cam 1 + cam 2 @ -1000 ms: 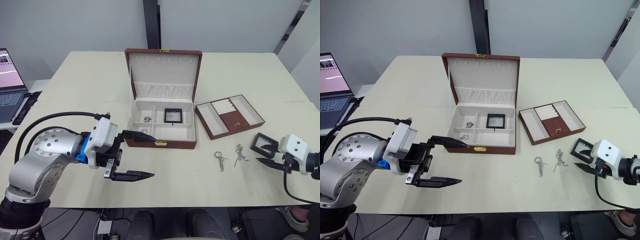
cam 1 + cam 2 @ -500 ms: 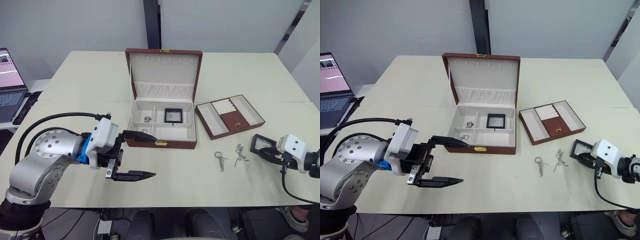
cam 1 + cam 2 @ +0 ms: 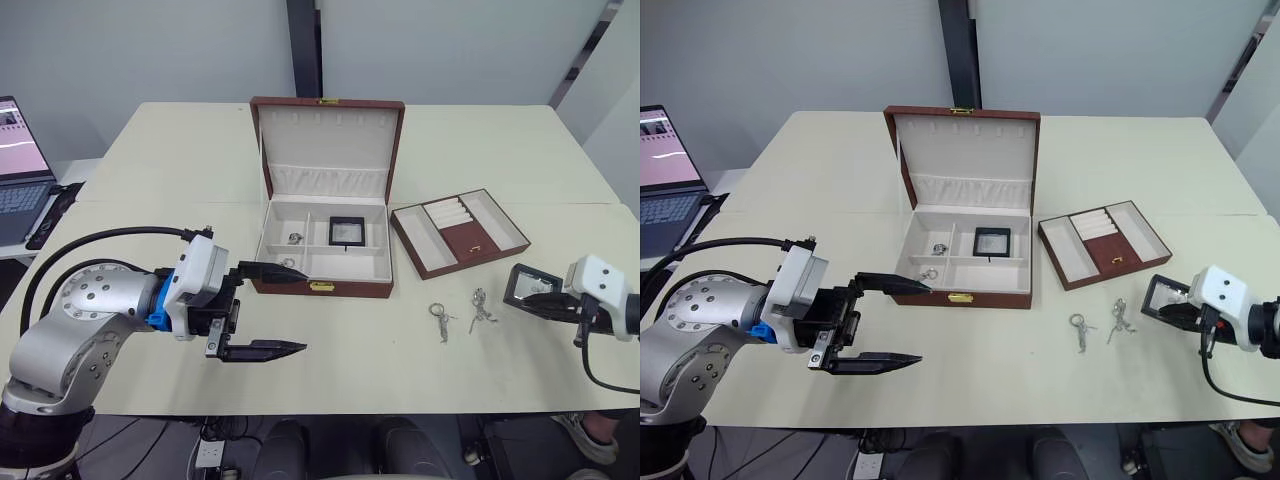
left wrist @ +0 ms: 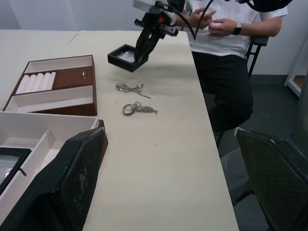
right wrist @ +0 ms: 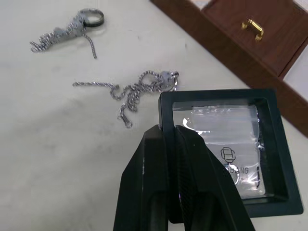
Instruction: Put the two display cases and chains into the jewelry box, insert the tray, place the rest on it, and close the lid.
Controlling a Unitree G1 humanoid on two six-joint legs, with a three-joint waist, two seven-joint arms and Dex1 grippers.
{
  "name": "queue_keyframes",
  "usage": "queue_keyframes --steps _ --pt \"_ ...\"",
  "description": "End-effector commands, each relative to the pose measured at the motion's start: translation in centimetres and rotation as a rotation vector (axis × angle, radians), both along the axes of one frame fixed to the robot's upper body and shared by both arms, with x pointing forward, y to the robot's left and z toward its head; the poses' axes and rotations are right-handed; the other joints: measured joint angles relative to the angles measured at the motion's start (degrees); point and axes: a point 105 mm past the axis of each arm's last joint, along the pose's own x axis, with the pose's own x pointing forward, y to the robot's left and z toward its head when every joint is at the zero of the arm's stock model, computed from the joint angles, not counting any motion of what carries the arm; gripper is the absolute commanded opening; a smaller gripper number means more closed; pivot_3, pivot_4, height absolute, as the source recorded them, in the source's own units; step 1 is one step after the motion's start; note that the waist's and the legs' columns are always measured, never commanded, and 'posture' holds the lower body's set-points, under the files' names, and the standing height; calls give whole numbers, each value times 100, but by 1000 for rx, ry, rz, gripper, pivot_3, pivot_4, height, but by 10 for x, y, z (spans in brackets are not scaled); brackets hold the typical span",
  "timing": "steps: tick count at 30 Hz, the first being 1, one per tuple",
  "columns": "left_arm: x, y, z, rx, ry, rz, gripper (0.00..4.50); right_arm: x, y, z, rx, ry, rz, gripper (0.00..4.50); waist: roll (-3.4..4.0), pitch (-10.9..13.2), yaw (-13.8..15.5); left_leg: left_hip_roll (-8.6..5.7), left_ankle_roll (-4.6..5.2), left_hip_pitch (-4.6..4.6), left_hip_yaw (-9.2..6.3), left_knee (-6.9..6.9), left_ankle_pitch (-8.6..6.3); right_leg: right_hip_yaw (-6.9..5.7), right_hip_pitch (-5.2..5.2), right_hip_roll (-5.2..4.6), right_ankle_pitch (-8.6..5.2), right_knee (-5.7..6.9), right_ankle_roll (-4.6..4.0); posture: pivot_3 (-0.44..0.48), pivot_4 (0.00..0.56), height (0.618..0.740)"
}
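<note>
Tabletop (image 3: pixel 160 160) carries the jewelry box (image 3: pixel 325 255) at frame centre, lid (image 3: pixel 327 145) raised, one display case (image 3: pixel 347 230) inside. Tray (image 3: pixel 458 232) lies right of it. Left gripper (image 3: pixel 270 310), lower left, fingers spread, empty. Right gripper (image 5: pixel 171 137), right edge, clamped on second display case (image 3: pixel 528 286). Two chains (image 3: pixel 460 312) lie between.

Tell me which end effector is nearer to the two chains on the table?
Right. The right end effector is just beside the chains, gripping a display case; the left end effector hovers across the table.
</note>
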Motion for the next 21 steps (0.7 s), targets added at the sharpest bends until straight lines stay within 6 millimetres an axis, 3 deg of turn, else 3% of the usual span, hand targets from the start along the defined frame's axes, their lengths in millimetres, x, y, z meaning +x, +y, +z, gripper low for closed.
queue_keyframes --steps 1,6,13,21 --pt "4 15 11 9 -44 89 4500 -7 29 33 0 -14 91 3 5 3 -8 2 0 0 -1 0 0 0 -1 1 0 0 0 0 150 740" --pt "13 39 9 25 -54 233 4500 -2 88 58 59 -45 222 3 11 7 -31 3 0 2 1 0 0 0 -3 1 0 0 0 0 150 740" --pt "18 58 5 66 -56 332 4500 29 153 77 125 -80 317 3 5 14 0 0 0 -23 -14 1 0 -3 -21 -6 0 -4 0 0 150 740" --pt "19 65 4 86 -61 366 4500 52 219 67 121 -43 437 3 5 15 -6 -2 0 -35 -18 0 0 -14 -36 -33 0 -2 -1 0 150 740"
